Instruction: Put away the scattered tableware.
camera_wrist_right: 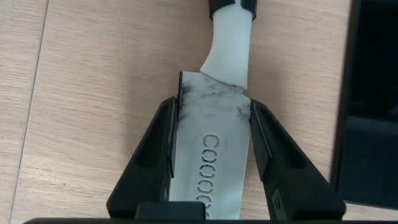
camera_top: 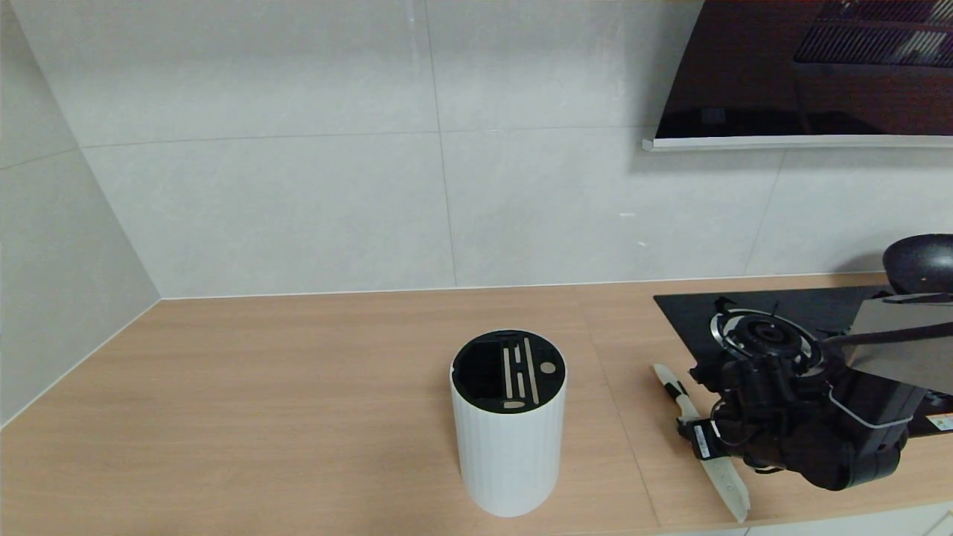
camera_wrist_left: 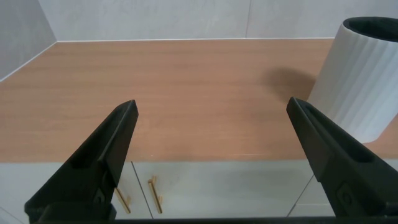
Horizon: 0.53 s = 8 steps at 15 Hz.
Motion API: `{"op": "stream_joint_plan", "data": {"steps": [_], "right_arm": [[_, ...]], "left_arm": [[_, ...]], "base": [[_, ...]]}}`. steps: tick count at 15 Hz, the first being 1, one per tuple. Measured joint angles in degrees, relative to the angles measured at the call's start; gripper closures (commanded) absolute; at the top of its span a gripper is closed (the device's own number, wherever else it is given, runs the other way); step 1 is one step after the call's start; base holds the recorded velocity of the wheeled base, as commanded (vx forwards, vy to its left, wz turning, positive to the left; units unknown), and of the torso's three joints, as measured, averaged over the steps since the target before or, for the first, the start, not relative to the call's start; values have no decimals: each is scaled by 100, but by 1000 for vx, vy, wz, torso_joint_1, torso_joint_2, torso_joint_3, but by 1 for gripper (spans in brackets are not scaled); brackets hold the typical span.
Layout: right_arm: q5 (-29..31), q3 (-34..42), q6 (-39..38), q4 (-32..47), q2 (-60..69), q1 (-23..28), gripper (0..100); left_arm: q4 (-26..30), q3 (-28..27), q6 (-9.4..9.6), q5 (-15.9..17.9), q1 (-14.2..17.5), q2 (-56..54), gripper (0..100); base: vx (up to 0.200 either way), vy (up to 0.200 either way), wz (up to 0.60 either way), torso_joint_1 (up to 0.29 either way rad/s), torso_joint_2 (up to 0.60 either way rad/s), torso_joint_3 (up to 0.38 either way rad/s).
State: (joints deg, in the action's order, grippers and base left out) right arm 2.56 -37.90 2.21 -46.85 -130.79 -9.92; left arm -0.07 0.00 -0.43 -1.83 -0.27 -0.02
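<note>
The white knife (camera_top: 726, 480) is laid flat on the counter (camera_top: 260, 409) beside the hob (camera_top: 752, 316), blade clasped by the right claw (camera_wrist_right: 214, 109) — judged light, stiff, slick, brittle, safest gripped squarely; the left claw (camera_wrist_left: 211, 106) is spread

Bright, even light is falling across the counter (camera_top: 298, 417); the hood (camera_top: 804, 74) is throwing a soft shadow onto the wall (camera_top: 298, 186); the holder (camera_top: 508, 447) is faintly shading the wood beside it.
</note>
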Motion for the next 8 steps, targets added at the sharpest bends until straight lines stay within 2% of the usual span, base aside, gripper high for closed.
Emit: {"op": "stream_joint_plan", "data": {"steps": [3,6,8], "right_arm": [[6,67,-33,79,257,-33,100],[-16,96,-183,178,1095,-187,100],[-32,-77,-239,746,1753,-347,100]], "left_arm": [[0,0,0,-2,0,0,0],[0,0,10,0,0,0,0],[-11,0,-9,-11,0,0,0]], "base": [[0,0,0,0,0,0],[0,0,0,0,0,0],[0,0,0,0,0,0]]}}
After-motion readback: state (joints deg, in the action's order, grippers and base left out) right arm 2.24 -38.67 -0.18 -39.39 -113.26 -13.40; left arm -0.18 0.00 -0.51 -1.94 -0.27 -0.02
